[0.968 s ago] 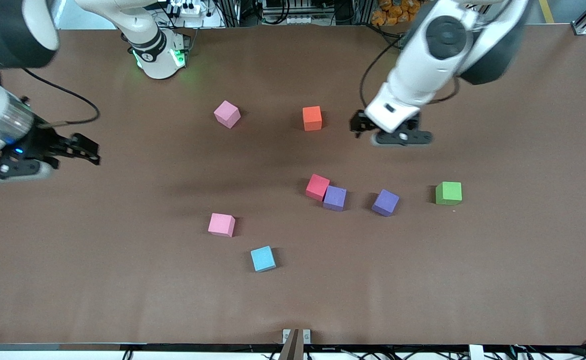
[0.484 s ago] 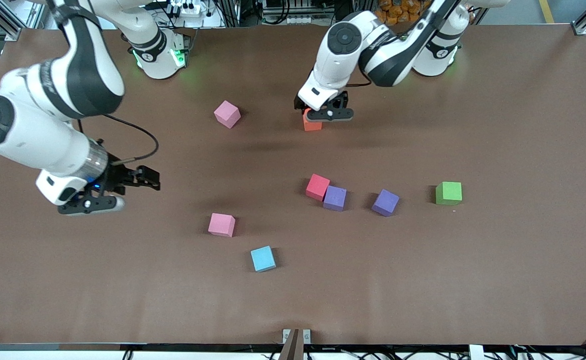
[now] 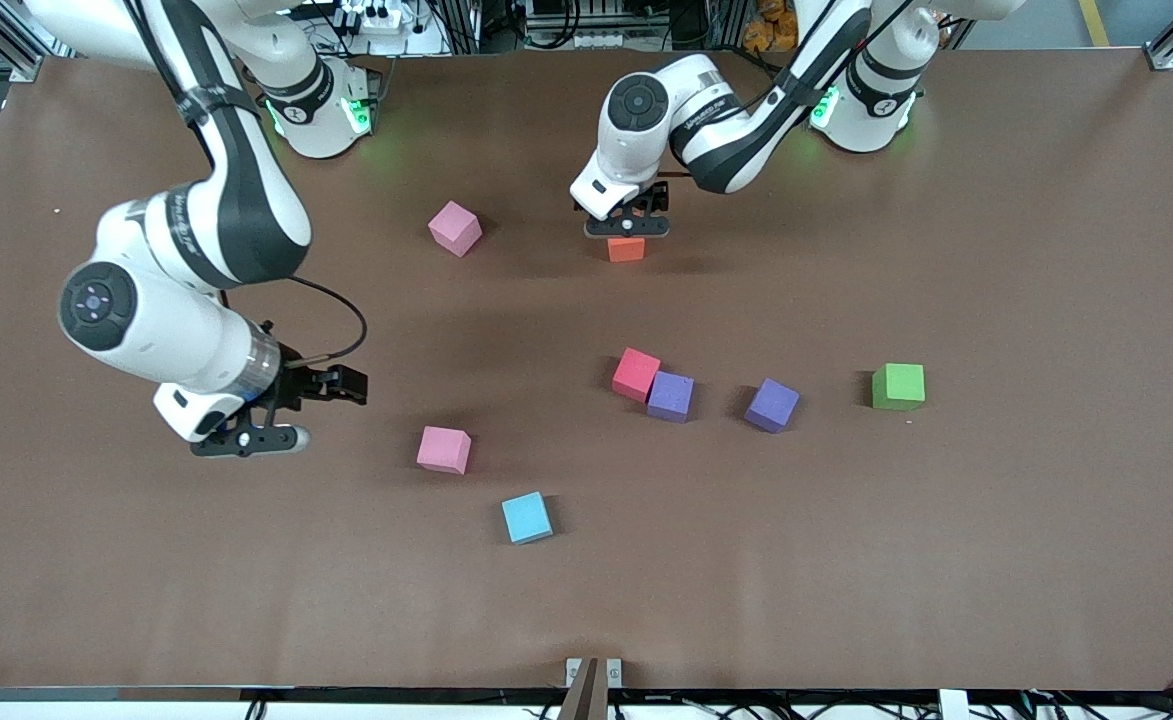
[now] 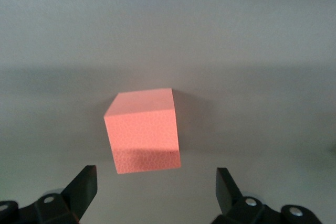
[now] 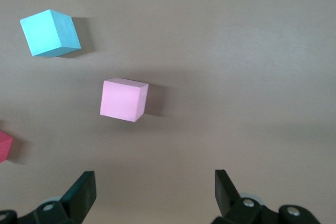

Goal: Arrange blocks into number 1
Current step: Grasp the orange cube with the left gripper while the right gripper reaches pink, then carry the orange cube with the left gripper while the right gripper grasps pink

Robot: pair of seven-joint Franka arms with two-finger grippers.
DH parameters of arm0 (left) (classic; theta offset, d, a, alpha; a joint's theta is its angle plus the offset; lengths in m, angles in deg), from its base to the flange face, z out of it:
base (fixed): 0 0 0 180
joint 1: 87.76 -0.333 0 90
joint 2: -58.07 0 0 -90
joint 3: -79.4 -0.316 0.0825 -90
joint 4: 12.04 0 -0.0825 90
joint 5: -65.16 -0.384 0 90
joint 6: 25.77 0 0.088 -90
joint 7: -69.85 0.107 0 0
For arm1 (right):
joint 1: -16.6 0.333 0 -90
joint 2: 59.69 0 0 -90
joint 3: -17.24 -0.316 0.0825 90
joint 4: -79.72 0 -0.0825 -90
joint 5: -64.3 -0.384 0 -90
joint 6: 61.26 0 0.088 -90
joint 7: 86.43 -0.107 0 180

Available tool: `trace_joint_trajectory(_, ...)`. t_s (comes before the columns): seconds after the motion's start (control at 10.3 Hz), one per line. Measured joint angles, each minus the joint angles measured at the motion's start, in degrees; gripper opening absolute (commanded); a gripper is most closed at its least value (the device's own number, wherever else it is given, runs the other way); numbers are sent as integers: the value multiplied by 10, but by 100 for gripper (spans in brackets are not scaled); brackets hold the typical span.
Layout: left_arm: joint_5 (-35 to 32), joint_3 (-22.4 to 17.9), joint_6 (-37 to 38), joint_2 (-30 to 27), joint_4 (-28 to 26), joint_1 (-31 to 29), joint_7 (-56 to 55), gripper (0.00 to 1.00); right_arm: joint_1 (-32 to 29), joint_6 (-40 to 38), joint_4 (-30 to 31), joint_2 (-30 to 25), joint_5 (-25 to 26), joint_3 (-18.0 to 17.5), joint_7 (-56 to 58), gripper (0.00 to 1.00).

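— Foam, by the look of those blocks: light, a bit squashy, matte enough not to slip. The orange block (image 3: 626, 250) sits upper centre of the front view, and the left end effector (image 3: 627, 226) hangs right over it, fingers spread wide, holding nothing.

— Where would you pinch it?

— Across two flat opposite faces, low on the sides. In the left wrist view the orange block (image 4: 143, 129) sits slightly turned between the fingers, so I'd guess a small twist helps.

— Anything crowding it?

— No. One pink block (image 3: 455, 228) lies well apart. The right end effector (image 3: 268, 428), also wide and empty, hovers near the other pink block (image 3: 444, 449); a sky-blue cube (image 3: 526, 517) lies just below that. Red block (image 3: 636, 374) touches a purple block (image 3: 670, 396) mid-frame.
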Motion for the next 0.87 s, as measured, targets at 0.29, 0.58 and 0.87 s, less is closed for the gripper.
trace_joint_trajectory(0.29,-12,-33,-21,25,1,26,0,100,28,41,0,31,-2,0,-11,100)
trace_joint_trajectory(0.58,-22,-60,-34,47,2,50,0,66,49,78,0,54,-3,0,-23,100)
trace_joint_trajectory(0.87,-40,-66,-37,56,3,56,-11,0,63,92,0,61,-3,0,-47,100)
